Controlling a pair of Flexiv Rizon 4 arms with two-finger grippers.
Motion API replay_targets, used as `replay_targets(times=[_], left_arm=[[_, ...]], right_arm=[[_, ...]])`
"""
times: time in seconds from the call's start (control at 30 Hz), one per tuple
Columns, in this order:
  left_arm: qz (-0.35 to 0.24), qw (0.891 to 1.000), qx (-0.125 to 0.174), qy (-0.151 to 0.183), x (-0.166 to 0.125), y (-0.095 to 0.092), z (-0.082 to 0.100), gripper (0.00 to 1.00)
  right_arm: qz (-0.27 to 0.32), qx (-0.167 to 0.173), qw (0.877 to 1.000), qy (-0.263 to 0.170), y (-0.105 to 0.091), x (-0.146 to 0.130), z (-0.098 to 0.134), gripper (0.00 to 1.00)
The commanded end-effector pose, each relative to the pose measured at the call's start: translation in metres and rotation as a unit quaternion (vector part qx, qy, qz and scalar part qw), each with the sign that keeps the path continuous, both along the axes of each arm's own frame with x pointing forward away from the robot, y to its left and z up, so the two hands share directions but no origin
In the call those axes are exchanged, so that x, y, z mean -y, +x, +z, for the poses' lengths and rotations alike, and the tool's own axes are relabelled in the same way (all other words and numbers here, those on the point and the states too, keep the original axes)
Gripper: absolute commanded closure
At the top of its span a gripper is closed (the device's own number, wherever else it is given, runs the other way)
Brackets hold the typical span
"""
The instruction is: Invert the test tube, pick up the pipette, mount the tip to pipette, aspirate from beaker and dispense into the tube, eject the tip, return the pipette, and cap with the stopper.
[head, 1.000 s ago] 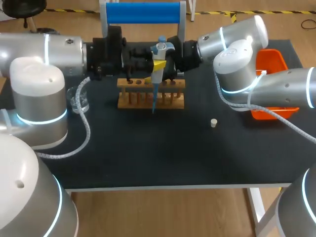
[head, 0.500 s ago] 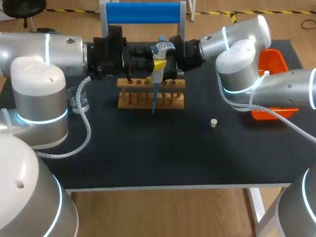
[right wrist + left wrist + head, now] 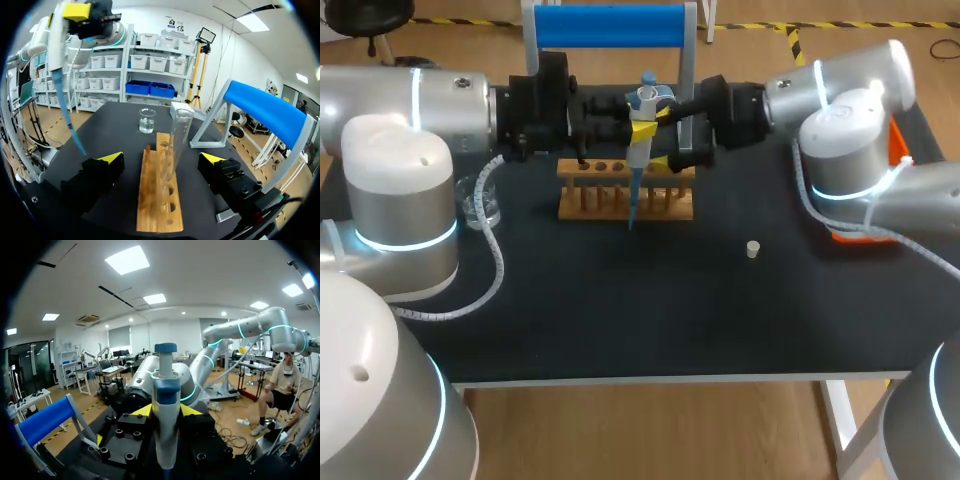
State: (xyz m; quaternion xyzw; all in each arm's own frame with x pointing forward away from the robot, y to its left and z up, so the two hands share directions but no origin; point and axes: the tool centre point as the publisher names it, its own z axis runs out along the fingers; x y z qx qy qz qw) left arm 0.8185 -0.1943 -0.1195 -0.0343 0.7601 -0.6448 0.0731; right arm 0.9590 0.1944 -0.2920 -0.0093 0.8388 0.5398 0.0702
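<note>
My left gripper (image 3: 638, 128) is shut on the white and blue pipette (image 3: 642, 105) and holds it upright above the wooden rack (image 3: 625, 192). The pipette's blue tip (image 3: 631, 205) points down in front of the rack. In the left wrist view the pipette (image 3: 166, 425) stands between the yellow fingertips (image 3: 142, 411). My right gripper (image 3: 162, 160) is open over the rack (image 3: 157, 200). A clear test tube (image 3: 176, 142) stands upright in the rack between its fingers, untouched. The beaker (image 3: 480, 200) sits at the left and the small stopper (image 3: 753, 249) lies right of the rack.
A blue-topped stand (image 3: 610, 25) rises behind the rack at the table's far edge. An orange bin (image 3: 895, 130) at the right is largely hidden by my right arm. Bare black tabletop (image 3: 640, 310) stretches in front of the rack.
My right arm has drawn back to the right, taking its open gripper away from the pipette. The left arm and pipette have stayed still.
</note>
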Motion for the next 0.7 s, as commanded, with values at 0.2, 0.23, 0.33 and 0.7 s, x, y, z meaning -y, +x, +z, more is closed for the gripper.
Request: replay_targets(times=[0.2,0.23,0.33,0.7], left_arm=[[0.000,1.000,0.000,0.001,0.001,0.000,0.001,1.00],[0.000,1.000,0.000,0.001,0.001,0.000,0.001,1.00],[0.000,1.000,0.000,0.001,0.001,0.000,0.001,1.00],[0.000,1.000,0.000,0.001,0.001,0.000,0.001,1.00]], right_arm=[[0.023,-0.003,0.999,0.040,-0.033,0.036,0.016,0.00],[0.034,-0.003,0.998,0.051,-0.038,0.037,0.019,0.00],[0.048,-0.001,0.996,0.078,-0.053,0.040,0.031,0.00],[0.063,-0.021,0.987,0.148,-0.095,0.041,0.068,0.00]])
